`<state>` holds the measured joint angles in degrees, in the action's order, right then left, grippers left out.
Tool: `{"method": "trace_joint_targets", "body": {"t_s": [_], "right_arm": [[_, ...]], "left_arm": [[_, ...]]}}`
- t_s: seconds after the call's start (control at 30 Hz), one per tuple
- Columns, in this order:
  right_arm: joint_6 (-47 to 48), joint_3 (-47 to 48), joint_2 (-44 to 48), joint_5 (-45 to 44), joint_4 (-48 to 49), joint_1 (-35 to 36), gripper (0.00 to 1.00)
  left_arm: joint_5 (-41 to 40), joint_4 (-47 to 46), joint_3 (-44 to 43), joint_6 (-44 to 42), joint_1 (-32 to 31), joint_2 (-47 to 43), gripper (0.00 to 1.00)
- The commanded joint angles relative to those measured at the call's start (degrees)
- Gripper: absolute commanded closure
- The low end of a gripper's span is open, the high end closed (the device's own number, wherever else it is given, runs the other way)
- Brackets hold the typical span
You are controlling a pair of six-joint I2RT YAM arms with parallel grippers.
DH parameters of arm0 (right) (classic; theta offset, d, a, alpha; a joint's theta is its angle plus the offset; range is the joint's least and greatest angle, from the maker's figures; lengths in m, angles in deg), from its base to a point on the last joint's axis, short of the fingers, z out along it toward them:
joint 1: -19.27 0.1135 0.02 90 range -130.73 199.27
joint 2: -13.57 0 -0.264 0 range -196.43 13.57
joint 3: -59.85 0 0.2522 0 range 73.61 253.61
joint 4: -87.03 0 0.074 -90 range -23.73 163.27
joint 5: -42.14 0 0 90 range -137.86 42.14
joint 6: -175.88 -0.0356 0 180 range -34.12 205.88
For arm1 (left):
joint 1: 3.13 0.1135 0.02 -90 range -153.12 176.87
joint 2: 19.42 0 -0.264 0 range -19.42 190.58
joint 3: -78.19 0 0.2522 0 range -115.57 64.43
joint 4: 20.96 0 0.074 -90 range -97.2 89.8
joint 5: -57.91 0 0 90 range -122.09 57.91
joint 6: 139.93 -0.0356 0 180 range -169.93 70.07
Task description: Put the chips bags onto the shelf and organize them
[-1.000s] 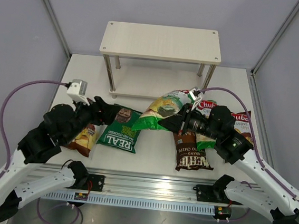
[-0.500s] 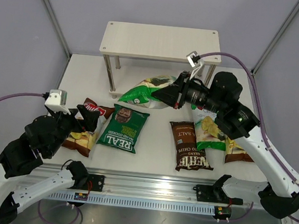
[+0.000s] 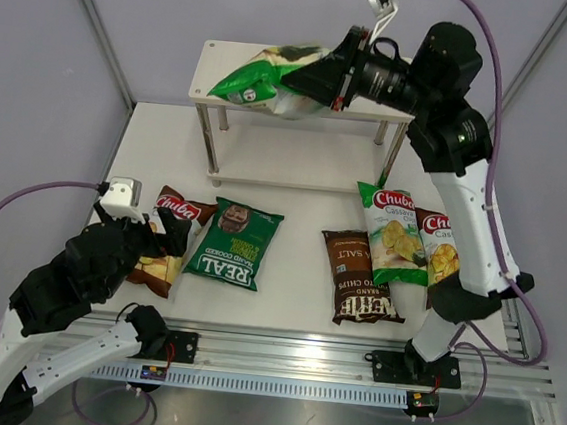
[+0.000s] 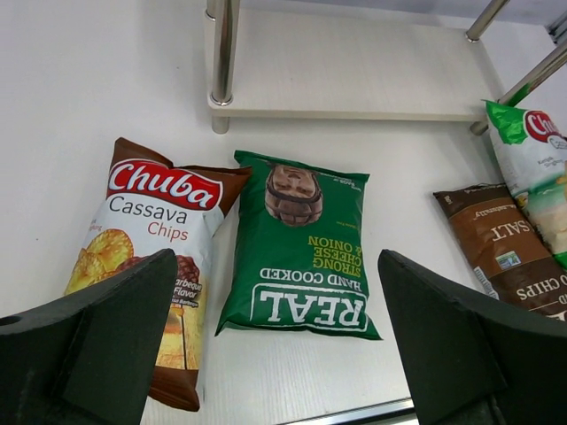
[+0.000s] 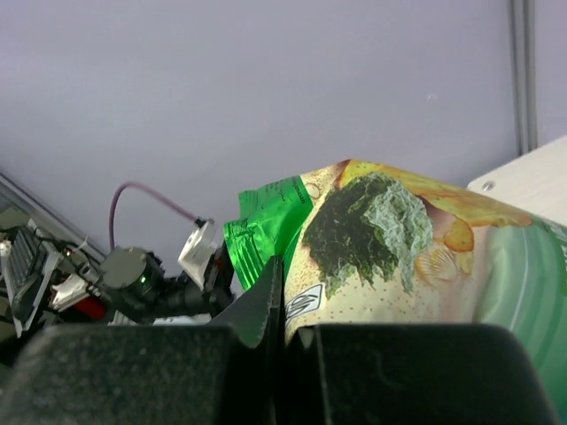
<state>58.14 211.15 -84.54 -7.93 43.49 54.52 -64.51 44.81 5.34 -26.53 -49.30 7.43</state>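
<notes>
L hand [image 3: 164, 229] near-left, well above desk [image 3: 295, 304], fingers spread wide, nothing between. Under/just ahead of it: brown-white Chuba bag [image 4: 155, 221], dark-green REAL bag [image 3: 230, 245] just beside, both flat. Right side of desk: Kettle bag [image 3: 360, 277], light-green Chuba bag [image 3: 392, 233], 2nd brown-white Chuba bag [image 3: 445, 250], flat, edges overlapping. Far: R hand [image 3: 317, 75] pressed together, pinching 2nd light-green bag [image 3: 259, 82] by edge over top board of shelf [image 3: 210, 57]; contact w/ board can't tell.

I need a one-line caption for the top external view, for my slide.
Right gripper holds a light-green chips bag above the shelf; left gripper hovers open.
</notes>
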Motion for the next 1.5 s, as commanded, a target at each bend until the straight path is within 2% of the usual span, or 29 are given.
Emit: {"method": "trace_joint_targets", "body": {"t_s": [0.0,0.03,0.1,0.23,0.3,0.37,0.43,0.6,0.8,0.9,1.17,1.3,1.47], "right_arm": [[-5.2,11.3,-9.0,9.7,3.6,-5.6,0.96],[-5.9,16.0,-10.9,10.9,5.3,-6.5,0.96],[-7.7,18.1,-14.9,12.9,8.7,-9.5,0.96],[-14.0,14.1,-18.4,15.8,24.4,-15.5,0.96],[-16.6,15.1,-22.2,17.0,26.0,-17.2,0.96],[-17.7,18.5,-24.7,17.6,24.2,-19.2,0.98],[-17.7,17.9,-25.8,18.8,22.1,-20.0,0.98],[-19.4,4.9,-21.3,22.4,22.1,-22.4,0.97],[-18.2,-8.1,-12.9,19.1,16.4,-26.6,0.94],[-18.2,-11.0,-10.6,19.5,13.8,-27.9,0.94],[-12.0,-15.3,-5.2,13.8,4.3,-29.8,0.94],[-10.2,-21.6,-1.7,11.3,2.2,-30.8,0.92],[-8.4,-26.1,0.9,13.5,0.8,-33.7,0.90]], "left_arm": [[-2.6,-2.4,1.6,-3.1,0.0,-1.8,0.01],[-2.8,-2.8,2.0,-3.4,0.0,-2.1,0.01],[-3.3,-3.7,4.0,-4.1,0.0,-3.0,0.01],[-1.4,-5.1,6.1,-4.0,0.0,-4.0,0.01],[-0.9,-5.3,6.4,-3.6,0.0,-4.0,0.01],[-0.5,-5.3,6.6,-3.4,0.0,-4.1,0.01],[-0.4,-5.6,7.1,-3.4,0.0,-4.5,0.01],[0.7,-6.3,7.4,-3.6,0.0,-4.3,0.01],[1.0,-6.1,7.4,-3.5,0.0,-4.0,0.01],[1.1,-6.4,7.4,-3.6,0.0,-4.4,0.01],[1.8,-6.5,7.5,-3.9,0.0,-4.8,0.01],[1.8,-6.5,7.5,-4.0,0.0,-5.1,0.01],[1.8,-6.4,7.5,-3.8,0.0,-5.8,0.01]]}}
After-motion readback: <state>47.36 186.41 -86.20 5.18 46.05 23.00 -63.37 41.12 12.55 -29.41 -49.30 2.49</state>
